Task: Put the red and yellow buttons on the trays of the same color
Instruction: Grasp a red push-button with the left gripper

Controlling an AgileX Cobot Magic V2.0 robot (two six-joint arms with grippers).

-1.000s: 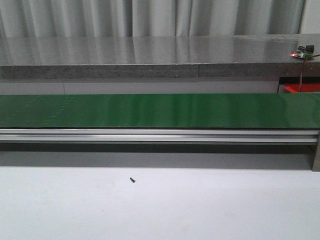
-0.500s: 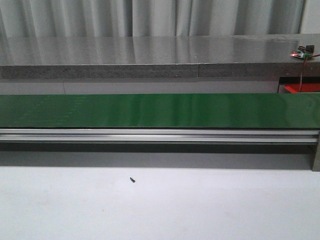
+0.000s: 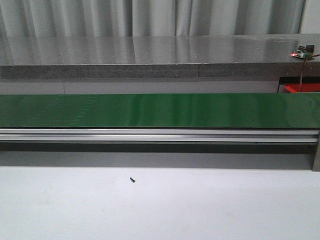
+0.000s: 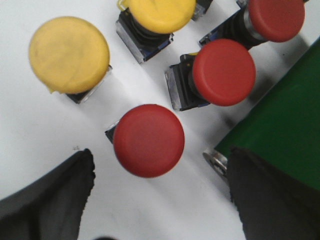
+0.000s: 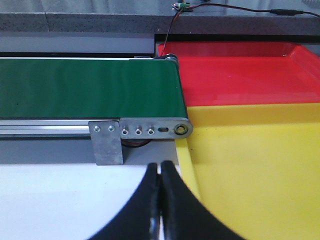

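Note:
In the left wrist view several push buttons stand on the white table: a red button (image 4: 148,140) closest to my fingers, another red button (image 4: 223,72), a third red button (image 4: 276,18), a yellow button (image 4: 69,55) and a second yellow button (image 4: 159,13). My left gripper (image 4: 159,187) is open above the table, the nearest red button just beyond its tips, not between them. In the right wrist view my right gripper (image 5: 160,170) is shut and empty, beside the yellow tray (image 5: 255,170). The red tray (image 5: 240,75) lies behind it.
The green conveyor belt (image 3: 160,110) spans the front view, with its aluminium rail (image 3: 160,135) below. A small dark speck (image 3: 132,180) lies on the white table. The belt's end (image 5: 90,87) meets both trays; its corner (image 4: 280,125) is beside the buttons. A red tray corner (image 3: 302,89) shows far right.

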